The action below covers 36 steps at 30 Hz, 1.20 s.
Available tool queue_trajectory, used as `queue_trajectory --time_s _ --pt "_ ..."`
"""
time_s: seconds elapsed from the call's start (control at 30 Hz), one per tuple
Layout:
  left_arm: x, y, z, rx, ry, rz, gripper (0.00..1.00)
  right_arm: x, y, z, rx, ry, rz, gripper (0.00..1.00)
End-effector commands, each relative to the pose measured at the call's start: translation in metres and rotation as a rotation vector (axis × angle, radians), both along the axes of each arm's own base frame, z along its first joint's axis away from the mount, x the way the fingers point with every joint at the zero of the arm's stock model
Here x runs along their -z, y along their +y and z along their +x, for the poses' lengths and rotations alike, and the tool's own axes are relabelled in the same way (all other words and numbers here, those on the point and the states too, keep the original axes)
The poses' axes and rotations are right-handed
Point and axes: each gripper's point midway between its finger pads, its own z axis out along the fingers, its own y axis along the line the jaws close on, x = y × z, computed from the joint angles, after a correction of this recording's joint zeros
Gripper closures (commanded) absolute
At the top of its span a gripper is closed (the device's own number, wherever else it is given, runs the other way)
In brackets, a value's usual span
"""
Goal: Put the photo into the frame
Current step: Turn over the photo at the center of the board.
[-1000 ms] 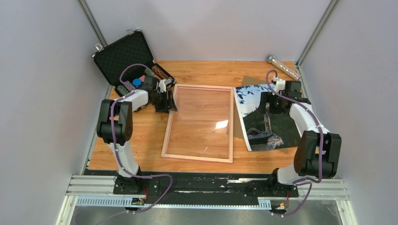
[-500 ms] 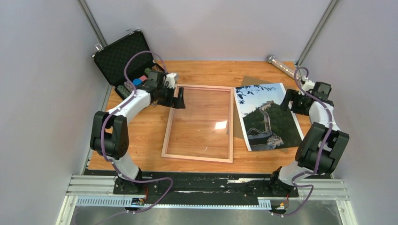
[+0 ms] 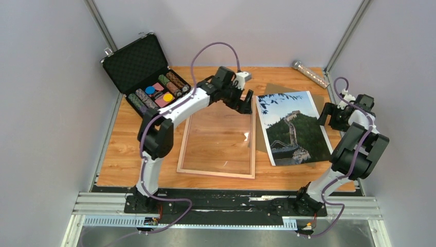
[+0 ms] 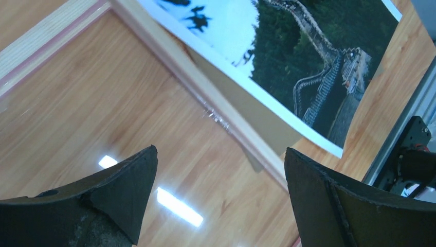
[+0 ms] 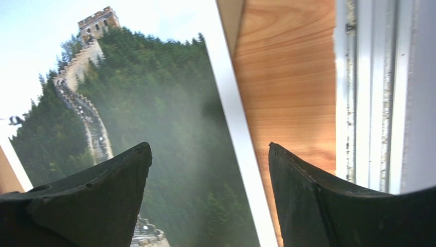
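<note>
Hovering left hand (image 4: pixel 221 154) released, empty, over frame (image 3: pixel 216 173) far-right corner; right hand (image 5: pixel 211 149) closing, empty, above photo (image 3: pixel 293 128) right edge. Photo flat on desk (image 3: pixel 139 170), just right of frame. I'd pinch edge gently, avoid creasing.

The top camera looks down from high behind the near edge, taking in the whole bench (image 3: pixel 128 154). Each wrist camera peers steeply down from close up, and all three views share the photo (image 3: pixel 293 128).
</note>
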Motion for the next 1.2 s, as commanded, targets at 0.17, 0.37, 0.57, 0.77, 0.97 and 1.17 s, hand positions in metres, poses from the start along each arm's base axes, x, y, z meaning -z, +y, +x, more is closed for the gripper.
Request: queue_trajectory --time_s 0.17,0.37,0.57,0.77,0.97,1.17 --pt "0.034 -0.091 -0.012 0.029 0.203 -0.063 0.02 -0.002 -0.026 0.008 -0.040 -0.032 -0.048 0.19" --pt "0.041 -0.119 -0.025 0.050 0.225 -0.094 0.02 0.005 -0.027 0.010 -0.063 -0.028 -0.031 0.19" --pt "0.055 -0.131 -0.035 0.054 0.263 -0.100 0.02 0.015 -0.026 0.011 -0.085 -0.006 -0.016 0.20" --pt "0.064 -0.144 -0.046 0.067 0.276 -0.096 0.03 0.021 -0.021 0.011 -0.114 -0.007 0.007 0.20" --pt "0.078 -0.148 -0.053 0.060 0.284 -0.074 0.03 0.024 -0.016 0.011 -0.140 -0.006 0.034 0.20" --pt "0.088 -0.152 -0.057 0.062 0.285 -0.058 0.03 0.028 -0.012 0.010 -0.155 0.000 0.057 0.21"
